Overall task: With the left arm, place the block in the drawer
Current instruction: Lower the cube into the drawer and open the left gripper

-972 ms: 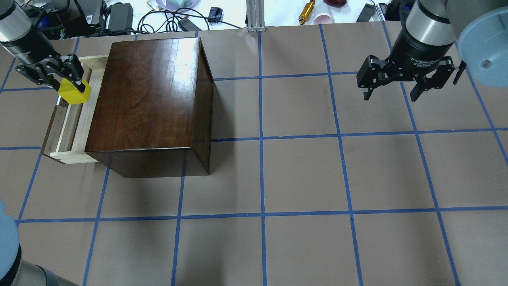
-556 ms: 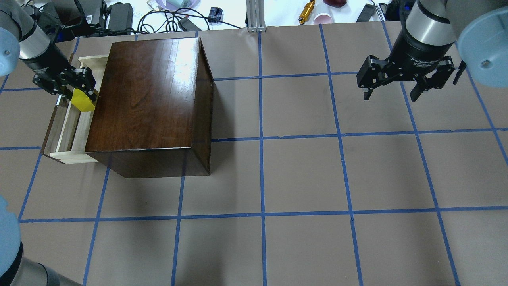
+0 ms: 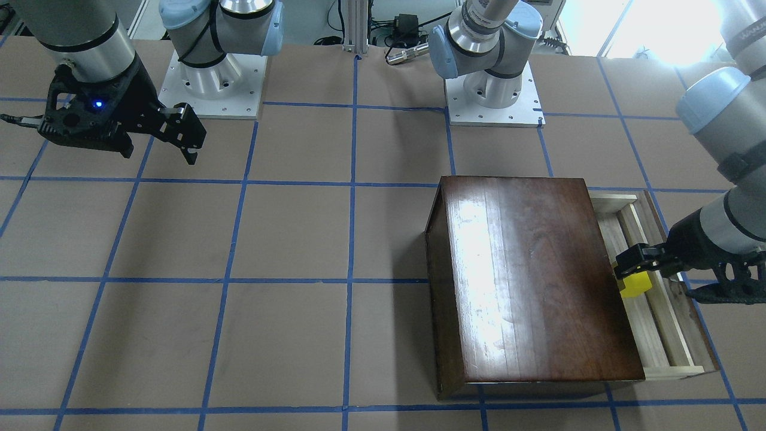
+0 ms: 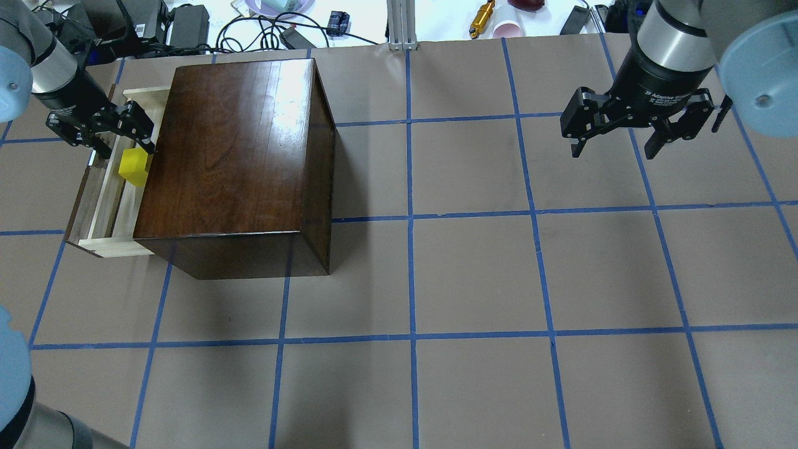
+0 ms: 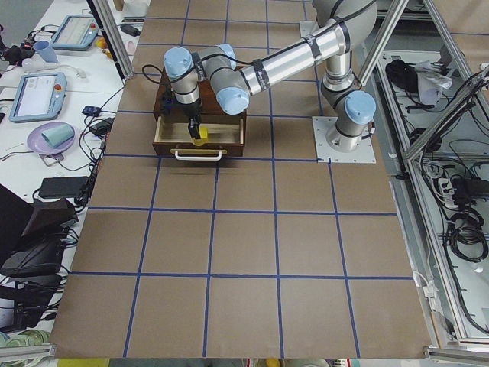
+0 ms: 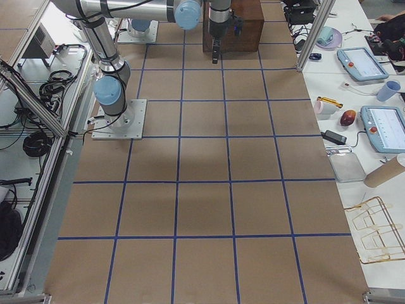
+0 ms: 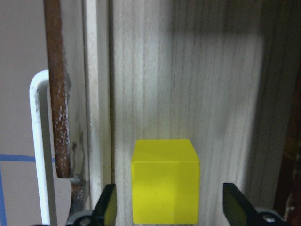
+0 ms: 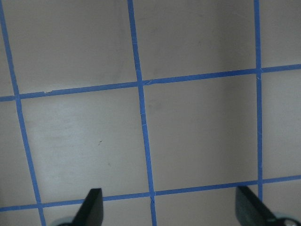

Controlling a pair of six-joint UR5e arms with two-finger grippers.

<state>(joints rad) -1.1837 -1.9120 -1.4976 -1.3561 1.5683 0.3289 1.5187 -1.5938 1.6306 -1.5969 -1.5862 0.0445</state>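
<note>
The yellow block (image 4: 134, 166) rests on the floor of the pulled-out pale wood drawer (image 4: 100, 212), close to the dark-brown box (image 4: 230, 156). My left gripper (image 4: 118, 138) is open just above the block. In the left wrist view the block (image 7: 164, 181) sits between the two fingertips (image 7: 106, 207) with a gap on each side, on the drawer floor (image 7: 188, 70). The front view shows the block (image 3: 635, 285) in the drawer (image 3: 658, 335) under the left gripper (image 3: 652, 279). My right gripper (image 4: 614, 149) is open and empty, high over the table's right side.
The white drawer handle (image 7: 37, 141) is on the dark front panel. Cables, a gold tool (image 4: 481, 19) and cups lie beyond the table's far edge. Blue tape lines (image 8: 141, 117) cross the brown table under the right gripper (image 8: 169, 207).
My left gripper carried the block toward the box and down into the drawer, then opened and let it go. The block now lies free on the drawer floor. The right arm has not moved.
</note>
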